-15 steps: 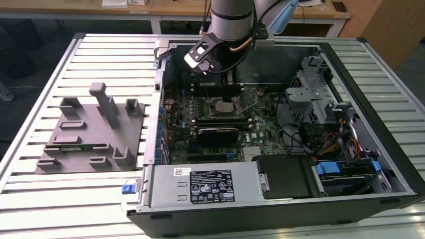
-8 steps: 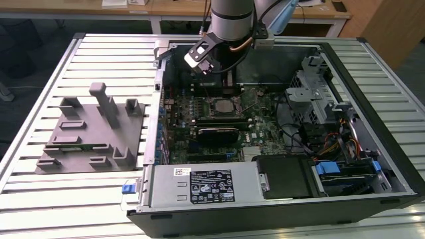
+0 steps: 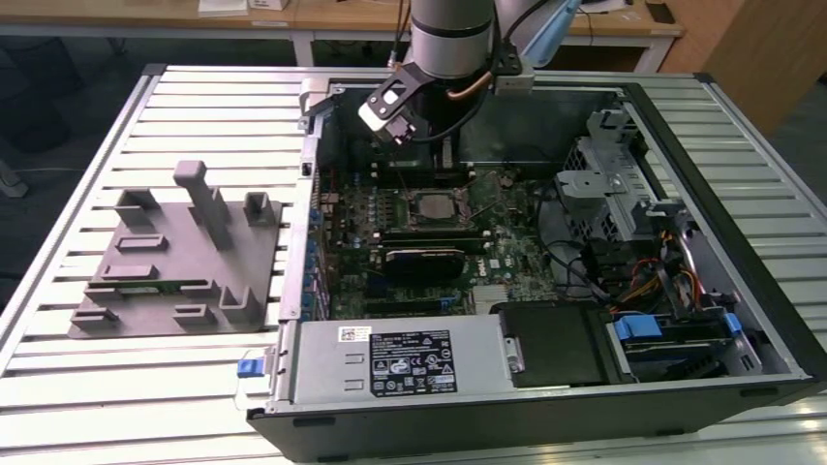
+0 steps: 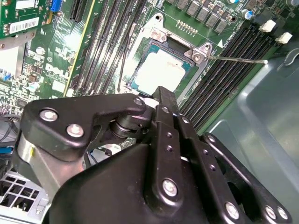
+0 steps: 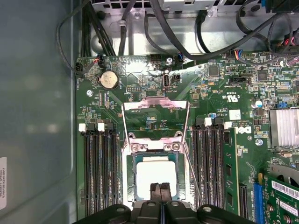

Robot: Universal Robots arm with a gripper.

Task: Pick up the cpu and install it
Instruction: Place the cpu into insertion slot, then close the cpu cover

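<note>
The cpu lies flat inside the motherboard socket, its silvery-white top facing up; the second wrist view shows the cpu too. The socket's metal load plate is flipped open beside it. My gripper hangs just above the cpu's edge with its black fingertips pressed together and nothing between them. In the exterior view the gripper hovers over the socket inside the open computer case.
A thin retention lever stands up beside the socket. Black memory slots run along both sides. Cables cross the case wall. A grey fixture plate lies on the slatted table at the exterior view's left.
</note>
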